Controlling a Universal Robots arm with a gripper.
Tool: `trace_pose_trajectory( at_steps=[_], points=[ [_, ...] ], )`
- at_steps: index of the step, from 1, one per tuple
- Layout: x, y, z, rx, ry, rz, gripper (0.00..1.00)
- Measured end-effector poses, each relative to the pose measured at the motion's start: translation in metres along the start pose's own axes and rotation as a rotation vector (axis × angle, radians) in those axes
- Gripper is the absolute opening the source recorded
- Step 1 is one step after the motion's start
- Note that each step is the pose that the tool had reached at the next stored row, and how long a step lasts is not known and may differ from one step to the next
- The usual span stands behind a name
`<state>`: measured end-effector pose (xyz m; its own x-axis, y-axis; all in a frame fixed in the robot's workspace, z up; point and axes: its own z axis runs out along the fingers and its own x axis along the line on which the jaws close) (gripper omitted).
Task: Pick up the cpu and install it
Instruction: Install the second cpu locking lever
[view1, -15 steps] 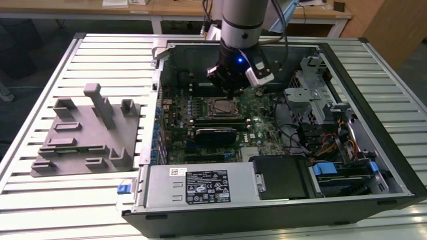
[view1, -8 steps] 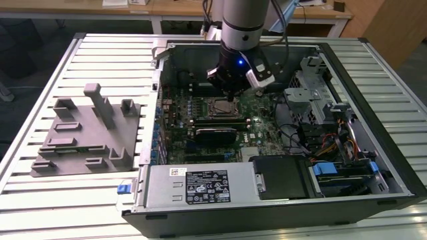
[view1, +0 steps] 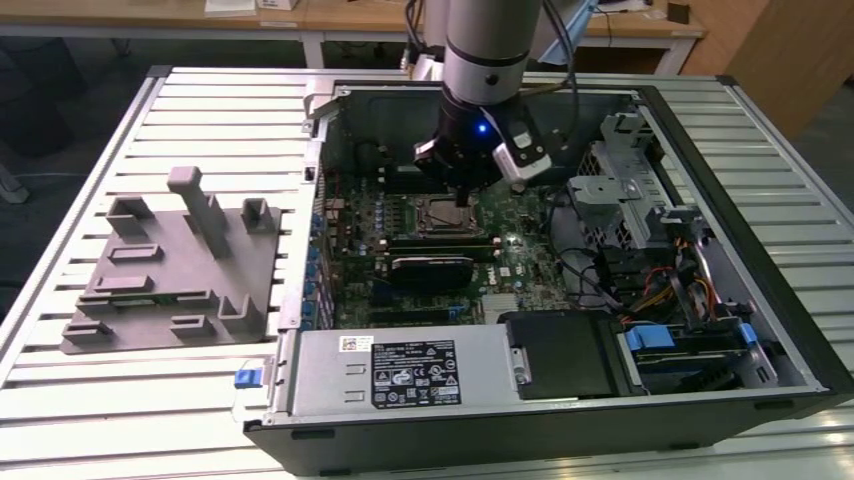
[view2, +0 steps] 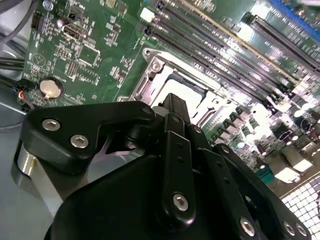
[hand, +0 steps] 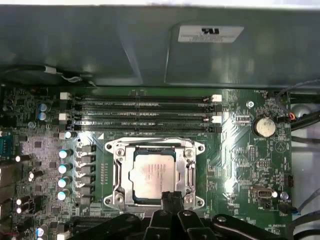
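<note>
Exterior view: arm reaches down into the open PC case (view1: 747, 300), gripper (view1: 463, 200) hanging right over the CPU socket (view1: 445, 212) on the motherboard (view1: 521, 250); fingertips look drawn together to a narrow point above the socket, but whether they pinch anything cannot be told from here. Grey fixture (view1: 174, 270) sits on the slatted table (view1: 80, 140), well apart from the socket and outside the case; power supply (view1: 400, 370) lies at the case's near edge. Second wrist view: black gripper linkage (view2: 175, 165) blocks most of the socket frame (view2: 160, 75), which lies just beyond the finger ends; memory slots (view2: 225, 45) run beside the socket, coin battery (view2: 50, 88) off to the socket's other side; the chip is partly visible here. First wrist view: cpu (hand: 152, 172) lies flat inside the socket frame (hand: 118, 170), silvery top showing, edges parallel to the frame, so it looks seated already; gripper (hand: 171, 200) tips come together just at the chip's edge nearest the camera, touching or a hair above, cannot tell. Judgement: to do this step well, keep the chip level and square to the frame, no side drag over the pins, let go only when it sits flush, and clear the memory slots (hand: 145, 112) beside the socket.
</note>
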<state>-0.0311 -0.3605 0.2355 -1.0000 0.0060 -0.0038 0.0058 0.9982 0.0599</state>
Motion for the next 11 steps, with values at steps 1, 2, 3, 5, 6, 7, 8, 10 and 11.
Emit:
trace_pose_trajectory(
  at_steps=[1,2,3,5,6,7,8,10,11],
  points=[
    [0.0,-0.0017,-0.0001,0.0,0.0,0.0,0.11],
    [0.0,-0.0034,-0.0003,0.0001,0.0001,0.0,0.11],
    [0.0,-0.0049,-0.0003,0.0001,0.0001,0.0,0.11],
    [0.0,-0.0065,-0.0004,0.0001,0.0,0.0,0.11],
    [0.0,-0.0068,-0.0004,0.0,0.0,0.0,0.11],
    [0.0,-0.007,-0.0004,0.0,0.0,0.0,0.11],
    [0.0,-0.0073,-0.0004,0.0,0.0,0.0,0.11],
    [0.0,-0.0077,-0.0005,0.0001,0.0,0.0,0.11],
    [0.0,-0.008,-0.0005,0.0,0.0,0.0,0.11]
  ],
)
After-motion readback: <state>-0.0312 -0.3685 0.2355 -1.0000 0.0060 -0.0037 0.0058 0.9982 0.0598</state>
